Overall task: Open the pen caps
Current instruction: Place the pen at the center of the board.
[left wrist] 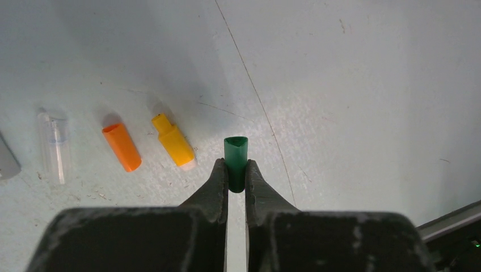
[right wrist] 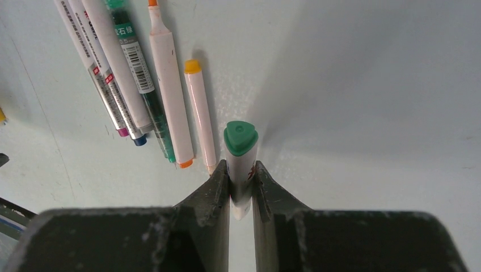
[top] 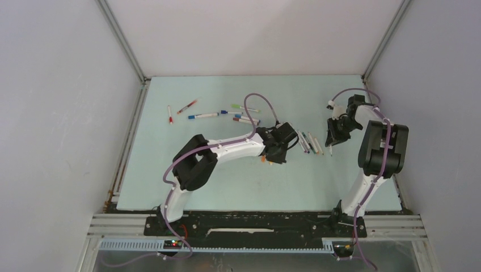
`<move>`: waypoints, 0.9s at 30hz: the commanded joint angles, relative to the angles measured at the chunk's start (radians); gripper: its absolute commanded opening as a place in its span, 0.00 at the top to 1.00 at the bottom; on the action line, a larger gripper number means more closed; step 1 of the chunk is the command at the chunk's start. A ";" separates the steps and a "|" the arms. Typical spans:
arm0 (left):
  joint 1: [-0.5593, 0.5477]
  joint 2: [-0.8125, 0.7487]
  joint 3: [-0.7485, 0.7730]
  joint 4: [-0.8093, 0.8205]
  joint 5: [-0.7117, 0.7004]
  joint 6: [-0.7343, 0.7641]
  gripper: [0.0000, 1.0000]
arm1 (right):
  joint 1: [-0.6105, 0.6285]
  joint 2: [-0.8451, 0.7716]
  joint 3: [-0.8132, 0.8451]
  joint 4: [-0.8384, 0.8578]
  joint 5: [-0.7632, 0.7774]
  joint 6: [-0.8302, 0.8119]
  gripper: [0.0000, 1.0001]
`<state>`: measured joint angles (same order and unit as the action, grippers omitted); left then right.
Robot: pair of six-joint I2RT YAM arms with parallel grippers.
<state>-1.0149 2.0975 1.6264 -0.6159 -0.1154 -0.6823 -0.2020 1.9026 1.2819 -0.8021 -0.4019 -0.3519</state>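
Mid-table, left gripper (left wrist: 236, 170) pinches a freed green cap (left wrist: 235, 154), right gripper (right wrist: 242, 175) clamps a green-ended pen (right wrist: 240, 161); orange cap (left wrist: 121, 147) and yellow cap (left wrist: 173, 149) lie off nearby, while far pens (top: 202, 115) look still capped.

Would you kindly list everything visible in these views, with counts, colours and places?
green cap: one, green, pinched in the left gripper
loose caps: four, orange, yellow, clear and grey, on the table
held pen: one, white with green end, in the right gripper
row of pens: five or six, white, beside the held pen
far pens: about seven, mixed coloured ends, scattered farther back
table: one, pale blue-green, under everything
left gripper: one, black, shut on the green cap
right gripper: one, black, shut on the held pen
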 commanded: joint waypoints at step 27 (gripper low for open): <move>0.015 0.019 0.047 -0.020 0.038 -0.021 0.79 | 0.019 0.023 0.037 -0.016 0.012 -0.014 0.72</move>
<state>-1.0054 2.1284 1.6264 -0.6388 -0.0902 -0.6891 -0.1864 1.9190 1.2823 -0.8066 -0.3935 -0.3523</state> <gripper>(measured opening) 0.206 0.280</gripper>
